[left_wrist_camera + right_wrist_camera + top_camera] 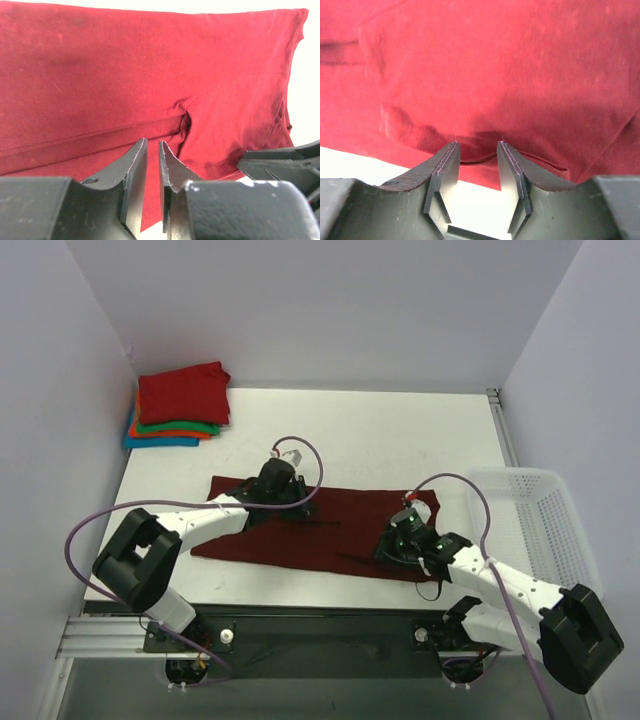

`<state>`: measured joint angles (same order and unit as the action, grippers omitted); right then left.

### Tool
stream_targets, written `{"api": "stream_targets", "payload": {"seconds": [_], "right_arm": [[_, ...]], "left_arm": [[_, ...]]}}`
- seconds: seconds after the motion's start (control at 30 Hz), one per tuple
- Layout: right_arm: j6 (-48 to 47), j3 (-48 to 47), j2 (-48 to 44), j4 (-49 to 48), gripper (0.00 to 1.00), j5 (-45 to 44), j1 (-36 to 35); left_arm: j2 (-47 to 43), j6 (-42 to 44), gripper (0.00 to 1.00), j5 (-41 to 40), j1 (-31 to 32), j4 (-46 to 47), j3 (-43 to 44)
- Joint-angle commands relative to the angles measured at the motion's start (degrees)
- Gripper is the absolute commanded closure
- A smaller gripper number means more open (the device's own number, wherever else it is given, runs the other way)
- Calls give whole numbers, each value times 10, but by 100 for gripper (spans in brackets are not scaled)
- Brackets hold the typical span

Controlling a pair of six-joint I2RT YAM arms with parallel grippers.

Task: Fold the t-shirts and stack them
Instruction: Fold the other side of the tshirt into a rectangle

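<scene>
The dark maroon t-shirt [300,535] lies as a long flat strip across the middle of the table. My left gripper [285,498] hovers over it; in the left wrist view [153,142] the jaws are nearly closed, with only a thin gap and no cloth seen in it. A small pucker in the shirt [125,75] sits just ahead of the tips. My right gripper [390,550] is low at the shirt's near right edge. In the right wrist view [478,144] it is open, with the hem of the shirt [495,65] between the fingertips. The folded bright red shirt [183,392] tops the stack of green, orange and blue ones.
The stack sits at the table's far left corner by the wall. A white mesh basket [545,530] stands at the right edge. Bare white table [380,440] lies beyond the maroon shirt. Purple cables loop over both arms.
</scene>
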<state>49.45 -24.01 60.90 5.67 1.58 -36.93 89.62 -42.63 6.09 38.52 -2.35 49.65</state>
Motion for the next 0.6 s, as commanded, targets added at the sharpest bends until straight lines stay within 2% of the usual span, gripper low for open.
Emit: {"api": "stream_targets", "payload": {"seconds": [0.0,0.3,0.43,0.57], "right_arm": [[35,19,-52,44,63,-37,-20],[73,16,-156,108,63,-93,-61],[80,-15,-142,133,63,-133,-61],[88,-35,-86,134,63,-160,-54]], "left_arm": [[7,10,74,22,1,11,25],[-54,5,74,-27,-7,-70,-2],[-90,1,76,-42,-7,-102,-28],[-107,-2,81,-56,-8,-119,-60]]}}
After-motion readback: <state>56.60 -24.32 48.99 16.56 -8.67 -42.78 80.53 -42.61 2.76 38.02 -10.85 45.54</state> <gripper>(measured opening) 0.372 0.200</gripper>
